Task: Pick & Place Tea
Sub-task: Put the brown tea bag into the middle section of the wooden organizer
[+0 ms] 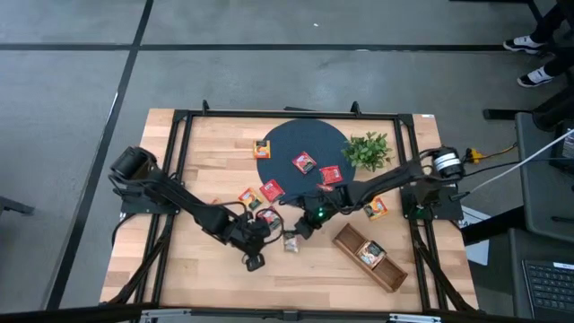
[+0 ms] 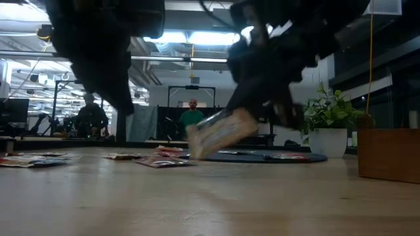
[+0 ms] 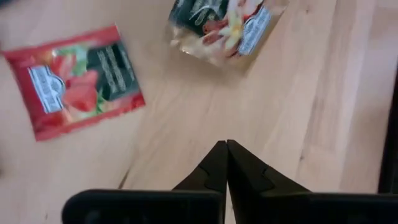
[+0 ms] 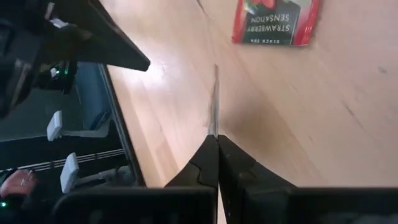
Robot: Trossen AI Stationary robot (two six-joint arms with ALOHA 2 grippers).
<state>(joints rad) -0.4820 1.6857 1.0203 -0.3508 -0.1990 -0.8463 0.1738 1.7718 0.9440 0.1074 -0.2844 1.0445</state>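
From above, the right end effector point(image 1: 296, 235) pinches a tea packet point(image 1: 291, 242) at lower centre of the desk point(image 1: 179, 269); the left end effector point(image 1: 255, 261), pressed together and empty, sits just left. At desk level the packet point(image 2: 220, 133) hangs tilted, clear of the wood. The right wrist view shows it edge-on point(image 4: 214, 102), gripped by its rim: light, thin, floppy, likely slippery, so an edge pinch suits.

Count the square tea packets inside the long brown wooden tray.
1: a green-and-white square tea packet in the middle compartment of the long brown wooden tray; end compartments look bare, nothing seems hidden.
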